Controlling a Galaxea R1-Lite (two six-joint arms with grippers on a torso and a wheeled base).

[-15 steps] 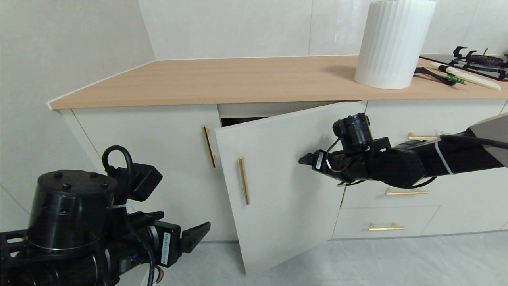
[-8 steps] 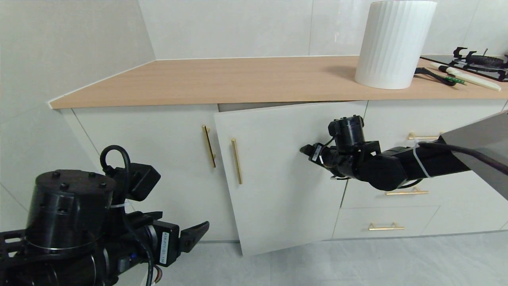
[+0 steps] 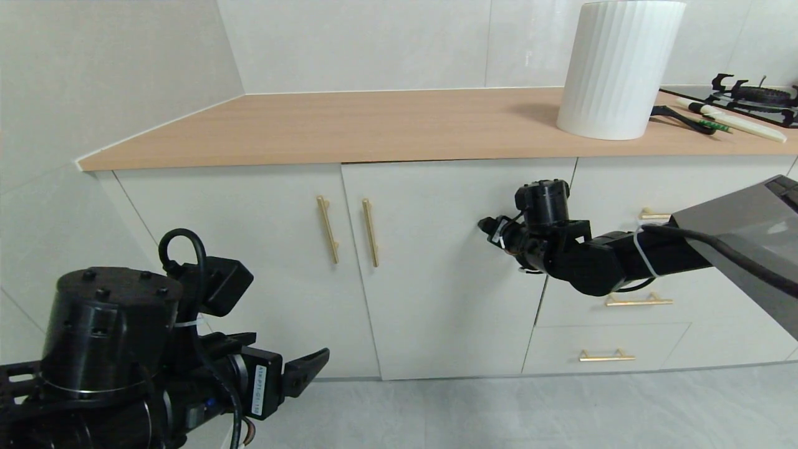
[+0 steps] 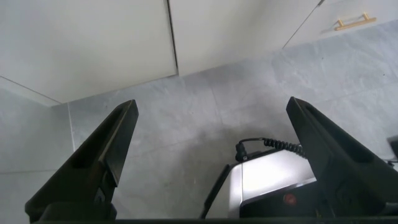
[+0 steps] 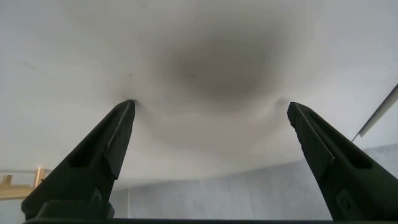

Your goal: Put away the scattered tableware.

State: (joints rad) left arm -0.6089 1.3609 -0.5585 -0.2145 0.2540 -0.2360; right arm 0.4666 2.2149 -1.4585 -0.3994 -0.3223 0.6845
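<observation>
Right end effector (image 3: 488,225), released wide, touches the shut cabinet door (image 3: 436,280) mid-frame; utensils (image 3: 729,121) lie upper right on the desk (image 3: 343,125), nearer it than the released left end effector (image 3: 305,369).

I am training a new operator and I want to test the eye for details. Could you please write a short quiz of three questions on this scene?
1. Short answer: is the left tool open or shut?
2. True or false: the cabinet door under the wooden counter is shut.
3. The right tool is up against: A the counter; B the door's plain face; C the left tool.
Key: 1 open; 2 true; 3 B.
</observation>
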